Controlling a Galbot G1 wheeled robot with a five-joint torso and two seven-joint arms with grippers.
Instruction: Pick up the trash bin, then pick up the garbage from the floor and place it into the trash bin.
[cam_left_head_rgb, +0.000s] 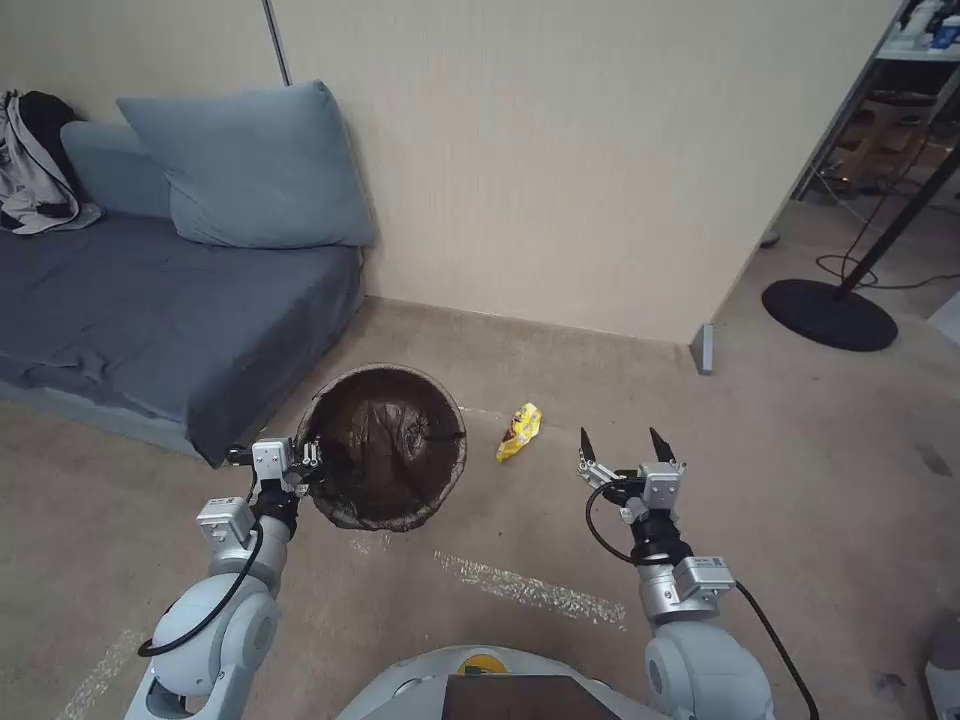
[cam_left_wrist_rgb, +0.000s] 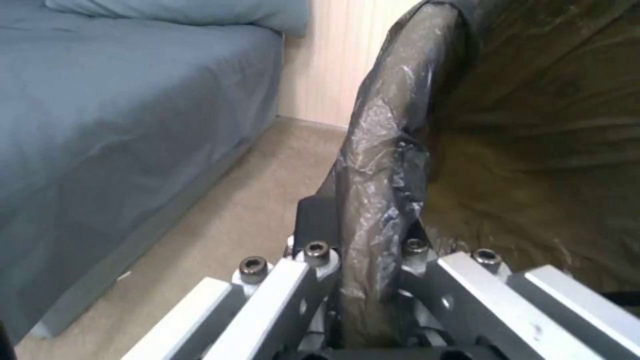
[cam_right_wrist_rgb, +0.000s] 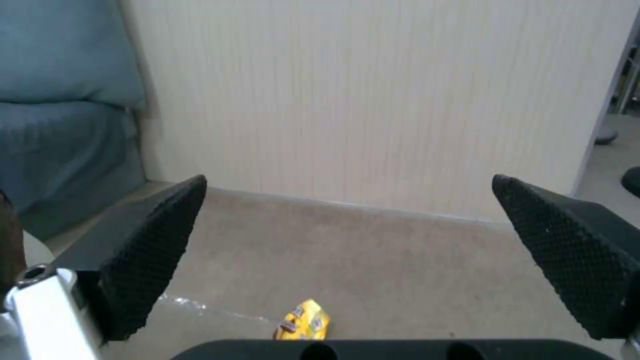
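Nearest the head camera, at bottom centre: robot torso (cam_left_head_rgb: 480, 685), both arms reaching up-frame from it. Beyond, upper left: grey-blue sofa (cam_left_head_rgb: 150, 290) with a pillow (cam_left_head_rgb: 250, 170); behind, pale wall (cam_left_head_rgb: 560, 150); lower half, beige carpet (cam_left_head_rgb: 800, 480).

Centre-left: trash bin (cam_left_head_rgb: 385, 445), dark liner folded over the rim, seemingly held clear of the floor, mouth tipped towards the camera. Held at its left rim by the left gripper (cam_left_head_rgb: 305, 462); in the left wrist view, jaws pinched on the bagged rim (cam_left_wrist_rgb: 380, 200).

Lower right of centre: right gripper (cam_left_head_rgb: 628, 445), jaws spread wide, nothing between them, hovering above carpet. Textured fingertips (cam_right_wrist_rgb: 153, 250) at either side of the right wrist view.

Smallest, just right of the bin and up-left of the right gripper: yellow snack wrapper (cam_left_head_rgb: 519, 432), flat on the carpet; low centre in the right wrist view (cam_right_wrist_rgb: 303, 322).

Step in hand, likely: fetching that wrapper. Best done by centring the spread jaws over it, descending straight, closing on a raised crease rather than the flat foil. Bin best kept steady and level, mouth open near the pick.
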